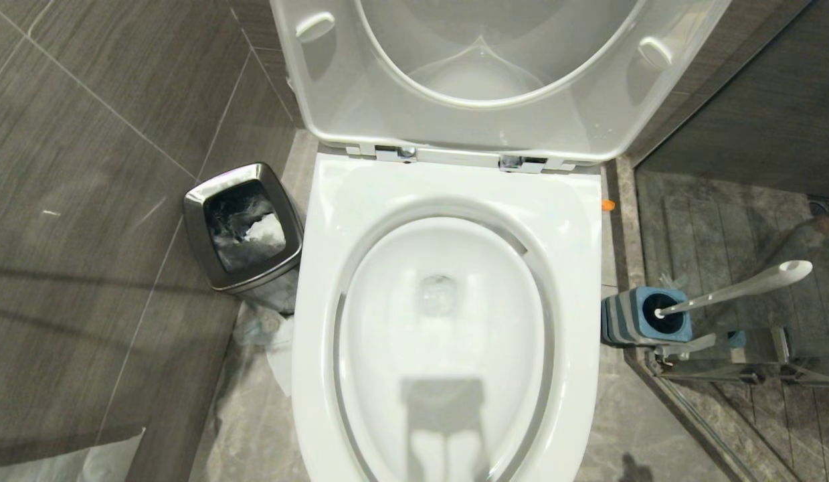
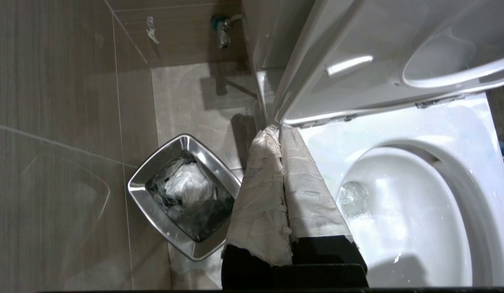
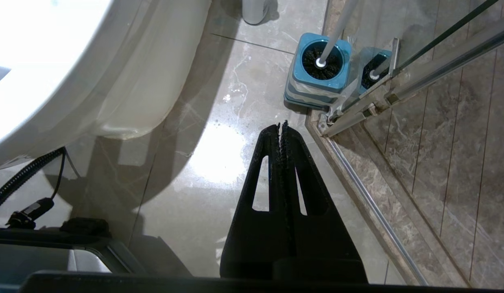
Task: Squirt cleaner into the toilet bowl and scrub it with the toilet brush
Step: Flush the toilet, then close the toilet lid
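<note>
Centrally in the head view lies the toilet bowl (image 1: 447,201), a glossy white oval with its seat and lid (image 1: 494,73) raised against the top edge of the frame. Clear water sits at the bottom of the bowl; no blue tint shows in it. At middle right stands the toilet brush (image 1: 742,288), its pale handle slanting up to the right and ending in a rounded paddle tip, its head seated in the blue-topped holder (image 1: 645,316) just beside the bowl's right flank, on the floor at the corner of a glass shower partition (image 1: 735,365). At middle left a square steel waste bin (image 1: 243,227), lined with a dark bag holding white paper, stands close to the bowl's left side. Neither arm appears in this view.

In the left wrist view the left gripper (image 2: 278,130) occupies the lower centre, its two paper-wrapped fingers (image 2: 260,195) pressed together and holding nothing; the tips lie in the frame between the bin (image 2: 182,195) at lower left and the bowl (image 2: 418,211) at right, under the raised seat.

In the right wrist view the right gripper (image 3: 281,127) points at bare floor tile, its black fingers closed on each other and empty. The brush holder (image 3: 319,71) stands at upper right, the brush handle (image 3: 337,28) rising out of it, well apart from the fingertips.
</note>
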You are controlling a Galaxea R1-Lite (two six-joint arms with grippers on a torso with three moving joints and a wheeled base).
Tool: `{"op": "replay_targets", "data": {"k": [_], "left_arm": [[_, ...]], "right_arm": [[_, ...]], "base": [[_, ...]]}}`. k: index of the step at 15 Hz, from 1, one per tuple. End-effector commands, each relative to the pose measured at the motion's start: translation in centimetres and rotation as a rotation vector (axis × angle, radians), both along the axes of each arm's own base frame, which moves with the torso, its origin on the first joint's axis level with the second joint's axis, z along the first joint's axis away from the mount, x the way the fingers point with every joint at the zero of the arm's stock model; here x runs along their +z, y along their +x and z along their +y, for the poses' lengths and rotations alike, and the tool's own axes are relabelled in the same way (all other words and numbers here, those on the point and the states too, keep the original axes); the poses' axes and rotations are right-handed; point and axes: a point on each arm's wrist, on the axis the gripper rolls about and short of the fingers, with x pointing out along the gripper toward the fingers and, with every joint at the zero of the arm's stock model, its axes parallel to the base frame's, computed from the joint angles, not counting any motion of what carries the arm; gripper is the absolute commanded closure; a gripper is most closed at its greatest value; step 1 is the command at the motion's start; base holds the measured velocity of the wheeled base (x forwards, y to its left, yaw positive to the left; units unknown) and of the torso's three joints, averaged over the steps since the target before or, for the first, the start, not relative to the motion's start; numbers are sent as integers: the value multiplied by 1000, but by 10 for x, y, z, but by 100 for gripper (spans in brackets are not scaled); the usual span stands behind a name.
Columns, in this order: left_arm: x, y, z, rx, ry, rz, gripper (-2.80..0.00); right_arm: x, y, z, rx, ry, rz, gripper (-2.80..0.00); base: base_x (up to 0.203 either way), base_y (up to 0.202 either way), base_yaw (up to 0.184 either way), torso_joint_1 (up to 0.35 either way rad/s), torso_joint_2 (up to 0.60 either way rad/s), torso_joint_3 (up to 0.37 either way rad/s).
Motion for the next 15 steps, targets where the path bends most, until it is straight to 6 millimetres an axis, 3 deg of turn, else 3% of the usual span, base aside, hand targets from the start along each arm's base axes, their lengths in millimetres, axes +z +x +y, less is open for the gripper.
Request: {"op": "replay_targets", "data": {"k": [1,8,15], "left_arm": [[-1,-9,6,5,3,8,0],[-10,-2,6,27,17,47,0],[-11,19,-1,58,11,47,0]], "right_arm": [[0,0,0,1,0,2,0],[0,0,0,1,0,2,0],[0,0,0,1,0,2,0]], "base": [[0,0,0,0,0,0],[0,0,0,0,0,7],[0,0,0,2,4,151]]}}
